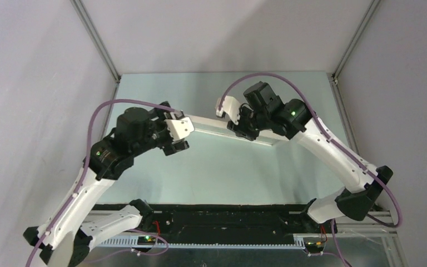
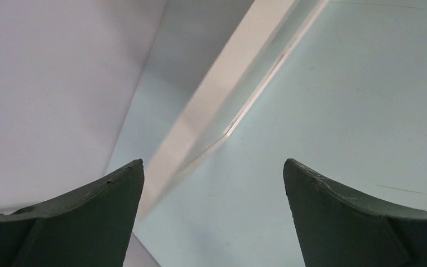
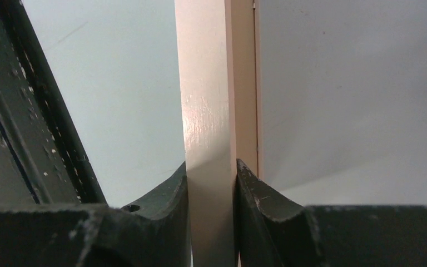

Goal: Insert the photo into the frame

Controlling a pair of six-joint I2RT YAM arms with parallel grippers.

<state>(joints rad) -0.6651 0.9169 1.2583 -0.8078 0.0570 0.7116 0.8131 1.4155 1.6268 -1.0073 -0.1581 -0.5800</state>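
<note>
Clamps the frame (image 3: 205,83) by one rail in the right gripper (image 3: 211,169). Holds the left gripper (image 2: 213,162) spread wide, empty, near the frame's end.

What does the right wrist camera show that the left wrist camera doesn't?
Only the right wrist view shows the right tool clamped on a pale rail of the frame, pressing both its sides. Only the left wrist view shows the left tool wide open with nothing between its jaws, the rail running diagonally ahead. Both show that wooden rail and the pale table.
</note>
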